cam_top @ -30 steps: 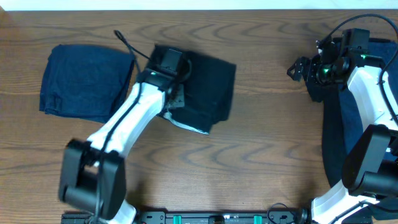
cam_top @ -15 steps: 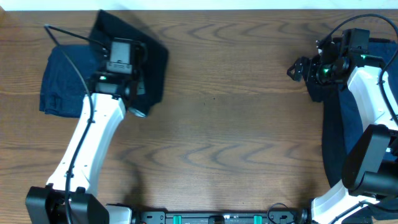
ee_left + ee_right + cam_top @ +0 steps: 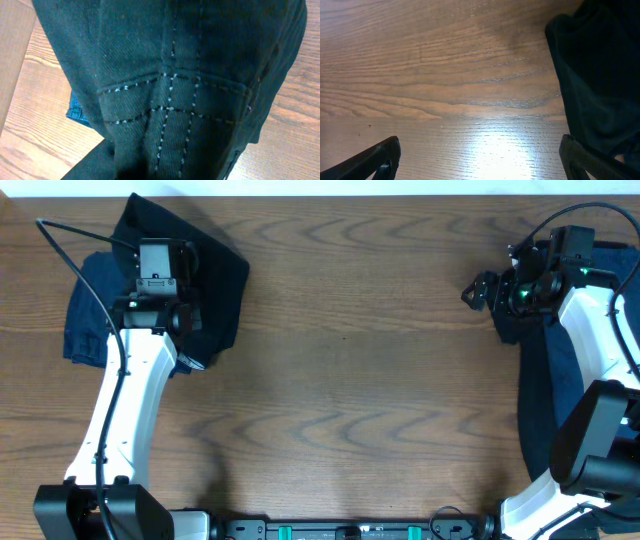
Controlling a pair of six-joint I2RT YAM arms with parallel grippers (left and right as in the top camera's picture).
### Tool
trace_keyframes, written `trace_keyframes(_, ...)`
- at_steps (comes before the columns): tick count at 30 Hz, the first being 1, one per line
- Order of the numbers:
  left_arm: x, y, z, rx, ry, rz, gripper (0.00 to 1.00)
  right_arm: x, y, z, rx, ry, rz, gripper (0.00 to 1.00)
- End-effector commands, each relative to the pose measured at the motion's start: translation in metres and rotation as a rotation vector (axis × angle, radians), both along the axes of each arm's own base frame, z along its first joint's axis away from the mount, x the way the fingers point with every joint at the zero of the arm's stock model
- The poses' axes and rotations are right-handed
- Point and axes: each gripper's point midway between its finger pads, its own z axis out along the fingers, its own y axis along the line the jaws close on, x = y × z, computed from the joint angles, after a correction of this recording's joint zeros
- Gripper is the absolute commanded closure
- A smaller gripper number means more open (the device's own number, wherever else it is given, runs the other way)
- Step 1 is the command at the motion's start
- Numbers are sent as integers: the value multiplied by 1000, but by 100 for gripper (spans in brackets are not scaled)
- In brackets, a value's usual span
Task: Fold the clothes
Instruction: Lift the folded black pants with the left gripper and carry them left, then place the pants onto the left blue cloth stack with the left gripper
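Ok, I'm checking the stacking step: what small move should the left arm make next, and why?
Probably lower and release. The left gripper is shut on the black garment, holding it partly over the folded navy garment, so setting it down there would likely stack the two.

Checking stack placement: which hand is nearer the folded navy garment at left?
Left. The left hand, holding the black garment, is over the navy garment's right edge; right hand is open, far right.

L pincer (image 3: 160, 262) hauled black garment (image 3: 218, 280) far left; it now prob. overlaps the folded navy garment (image 3: 84, 320).
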Motion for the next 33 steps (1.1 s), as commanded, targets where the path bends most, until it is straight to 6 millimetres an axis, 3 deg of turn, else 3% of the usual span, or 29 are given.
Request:
trace_keyframes(1, 9, 5, 37, 20, -106, 17, 94, 2, -1, 3, -1, -7, 0, 1)
trace_keyframes(8, 4, 12, 70, 0, -195, 61, 93, 2, -1, 3, -1, -7, 0, 1)
trace_keyframes(12, 0, 21, 74, -6, -210, 94, 91, 2, -1, 3, -1, -7, 0, 1)
trace_keyframes(17, -2, 41, 61, -32, -198, 190, 91, 2, -1, 3, -1, -7, 0, 1)
trace_keyframes(29, -9, 101, 6, -58, -89, 402, 91, 2, -1, 3, -1, -7, 0, 1)
trace_keyframes(31, -10, 110, -4, -58, -66, 425, 85, 2, -1, 3, -1, -7, 0, 1)
trace_keyframes(33, -10, 119, -14, -59, -47, 448, 71, 2, -1, 3, -1, -7, 0, 1)
